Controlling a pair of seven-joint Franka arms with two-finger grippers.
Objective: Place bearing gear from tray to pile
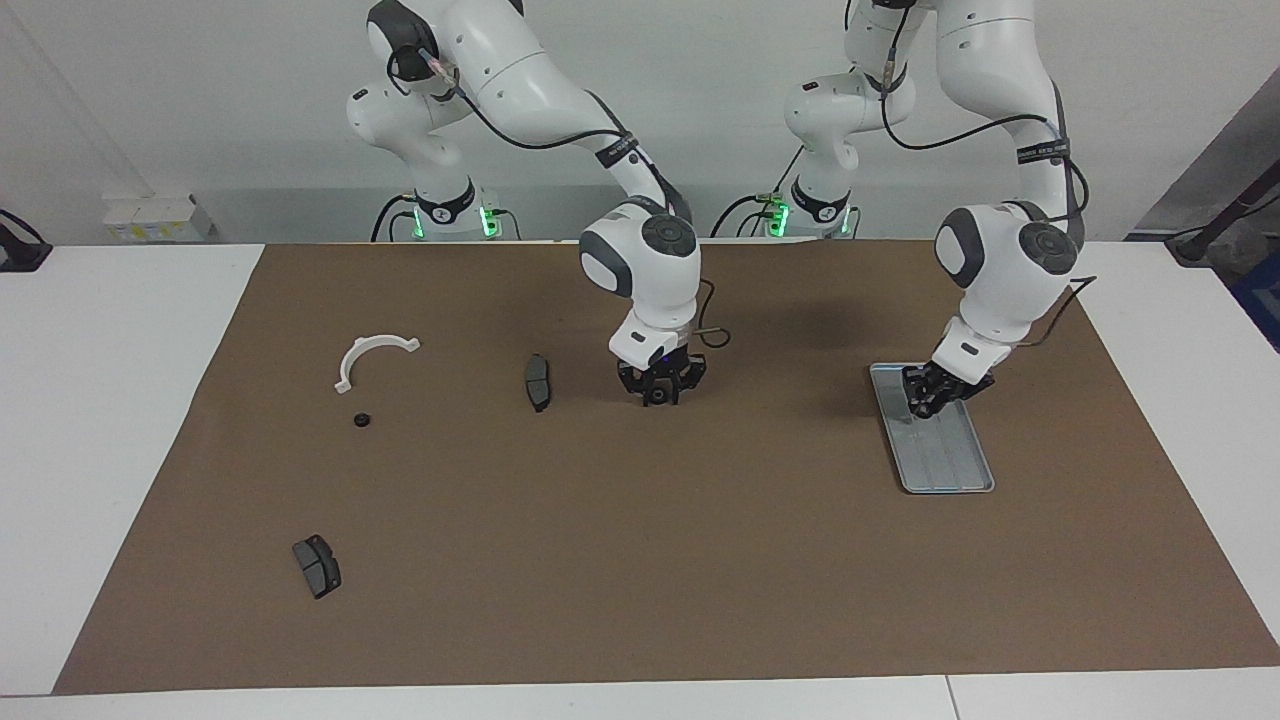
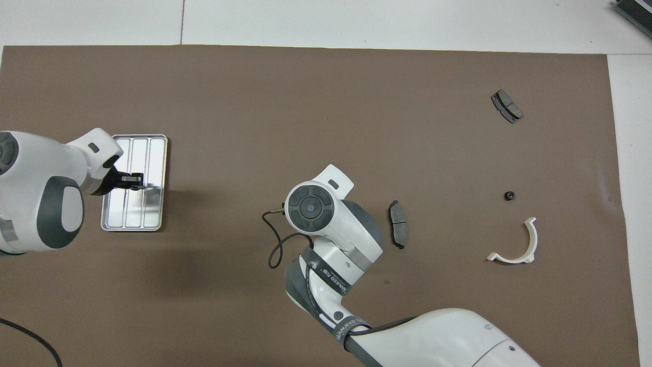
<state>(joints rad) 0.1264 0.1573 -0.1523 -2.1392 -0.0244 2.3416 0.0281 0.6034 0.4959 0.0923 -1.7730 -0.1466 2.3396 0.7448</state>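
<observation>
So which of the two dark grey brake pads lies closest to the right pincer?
The dark grey brake pad beside the right pincer at mid-table; the other pad lies farthest from the robots, past the white plastic arc.

Your left end effector [image 1: 928,400] angles down low at its own end of the desk; your right end effector [image 1: 660,390] points straight down mid-desk.

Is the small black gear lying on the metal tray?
No, the small black gear lies on the brown mat beside the white arc, apart from the tray.
</observation>
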